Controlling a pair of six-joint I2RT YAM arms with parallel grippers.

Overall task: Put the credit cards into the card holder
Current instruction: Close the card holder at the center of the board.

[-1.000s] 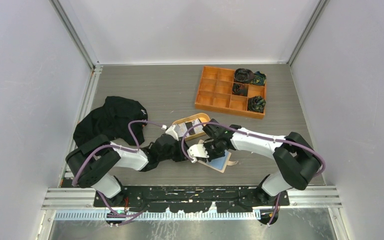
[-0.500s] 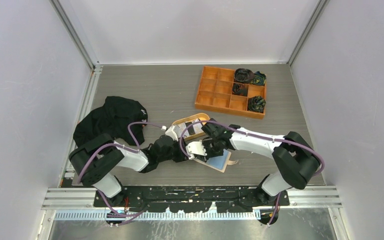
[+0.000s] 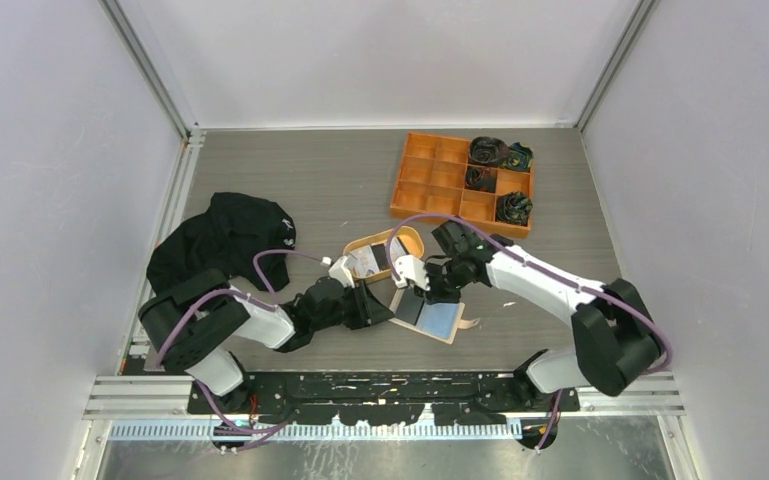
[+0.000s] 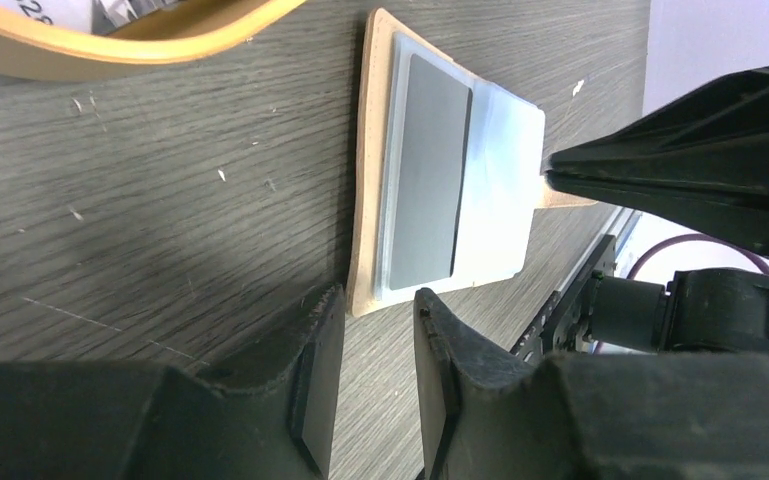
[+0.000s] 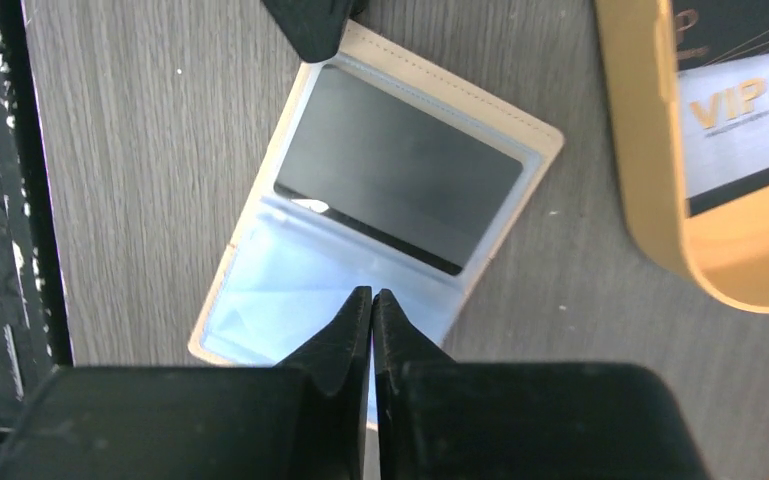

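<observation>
Right tool [image 5: 372,298], pressed together, hovers over the open card holder [image 5: 290,270]; left tool [image 4: 377,297], slightly spread, sits at its 9 o'clock edge.

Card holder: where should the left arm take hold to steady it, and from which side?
Probably the beige corner of the card holder beside the dark card, coming in low from where the left gripper sits. It lies open and flat, so only that border offers itself clear of the sleeves.
</observation>
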